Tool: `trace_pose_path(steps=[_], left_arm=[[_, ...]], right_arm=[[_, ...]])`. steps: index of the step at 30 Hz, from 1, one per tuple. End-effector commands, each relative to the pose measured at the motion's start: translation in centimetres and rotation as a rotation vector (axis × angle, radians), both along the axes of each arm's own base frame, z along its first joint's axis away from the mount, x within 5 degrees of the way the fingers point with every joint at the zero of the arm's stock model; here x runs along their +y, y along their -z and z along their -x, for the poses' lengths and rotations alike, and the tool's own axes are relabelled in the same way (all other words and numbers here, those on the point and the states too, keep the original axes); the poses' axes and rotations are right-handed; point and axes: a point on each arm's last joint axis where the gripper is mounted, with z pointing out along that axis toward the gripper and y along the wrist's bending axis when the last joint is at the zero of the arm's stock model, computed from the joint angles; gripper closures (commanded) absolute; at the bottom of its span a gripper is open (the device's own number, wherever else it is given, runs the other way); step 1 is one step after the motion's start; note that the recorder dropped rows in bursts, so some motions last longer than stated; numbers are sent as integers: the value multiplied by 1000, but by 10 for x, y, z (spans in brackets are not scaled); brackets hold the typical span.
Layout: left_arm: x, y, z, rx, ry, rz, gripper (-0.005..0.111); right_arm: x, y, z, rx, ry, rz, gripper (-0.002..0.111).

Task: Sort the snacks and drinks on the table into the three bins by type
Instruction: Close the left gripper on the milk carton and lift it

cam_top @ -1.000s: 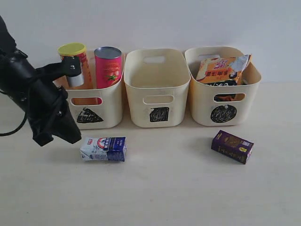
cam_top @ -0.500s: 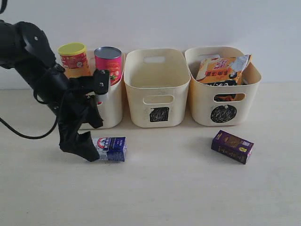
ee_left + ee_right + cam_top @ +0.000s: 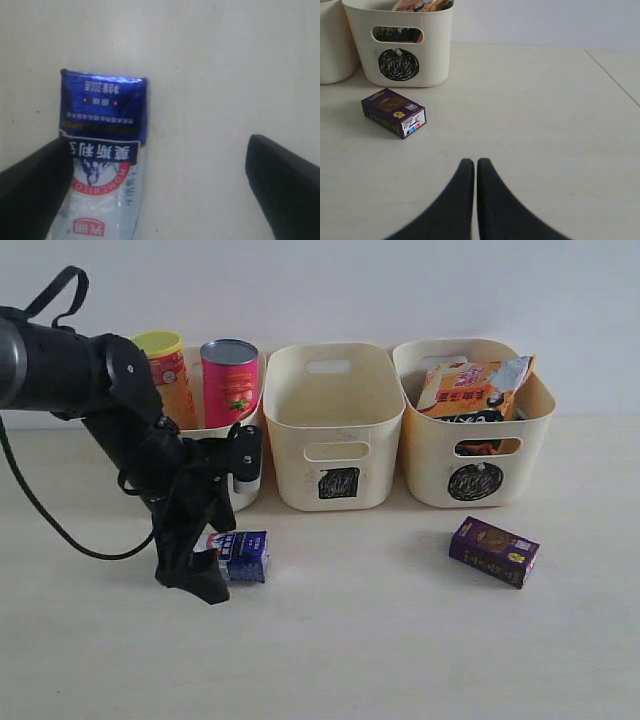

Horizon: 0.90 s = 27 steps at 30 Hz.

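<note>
Black left gripper (image 3: 155,160) has just dropped low and sprung wide open, gripping nothing, with the white-and-blue carton (image 3: 102,150) flat on the table (image 3: 380,640) between its fingers, so we expect a grab for that carton; right gripper (image 3: 474,165) closed, empty.

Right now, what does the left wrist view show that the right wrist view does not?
Only the left wrist view: the white-and-blue carton lying flat, and the left gripper with its jaws wide open, one finger overlapping the carton's edge. Only the right wrist view: the dark purple carton, the circle-marked bin with bags inside, and the right gripper, shut and empty. Both: the pale table.
</note>
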Motion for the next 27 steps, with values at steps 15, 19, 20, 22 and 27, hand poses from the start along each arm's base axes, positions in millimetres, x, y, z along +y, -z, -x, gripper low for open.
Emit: trace_pose_path(steps=[15, 19, 20, 22, 27], left_arm=[[-3, 41, -18, -60, -60, -15, 22], [-4, 41, -19, -73, -63, -12, 31], [-4, 41, -19, -73, -63, -12, 36], [-4, 41, -19, -72, -65, -12, 58], [-3, 42, -17, -50, -57, -22, 102]], right_arm=[[0, 0, 0, -13, 6, -3, 108], [0, 0, 0, -13, 6, -3, 108], [0, 0, 0, -13, 6, -3, 108], [0, 0, 0, -13, 6, -3, 108], [0, 0, 0, -13, 6, -3, 108]])
